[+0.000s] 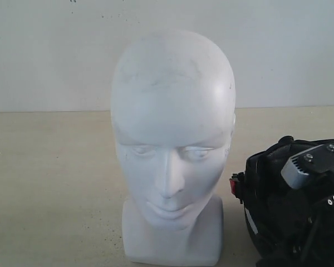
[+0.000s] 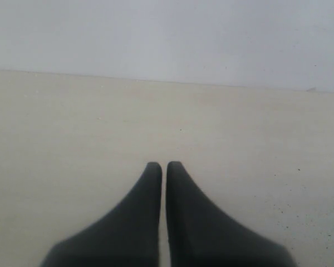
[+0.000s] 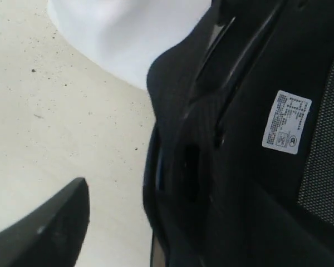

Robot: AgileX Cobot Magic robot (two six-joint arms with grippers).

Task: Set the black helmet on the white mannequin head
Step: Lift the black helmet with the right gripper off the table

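Observation:
The white mannequin head [image 1: 172,139] stands upright in the middle of the table, face towards the exterior camera. The black helmet [image 1: 273,211] lies on the table to its right, lining side up; its padded inside and rim [image 3: 172,167] fill the right part of the right wrist view. My right gripper [image 3: 156,222] is open at the helmet's rim. One finger [image 3: 55,228] hangs outside the shell, apart from it, and the other is over the helmet's inside. My left gripper [image 2: 164,167] is shut on nothing, low over bare table, and does not show in the exterior view.
The beige table [image 1: 50,178] runs back to a plain pale wall [image 1: 44,50]. The mannequin's squarish base [image 3: 128,33] sits close beside the helmet. A white label [image 3: 286,119] is stuck inside the helmet, and a small red clip [image 1: 232,186] shows at its edge.

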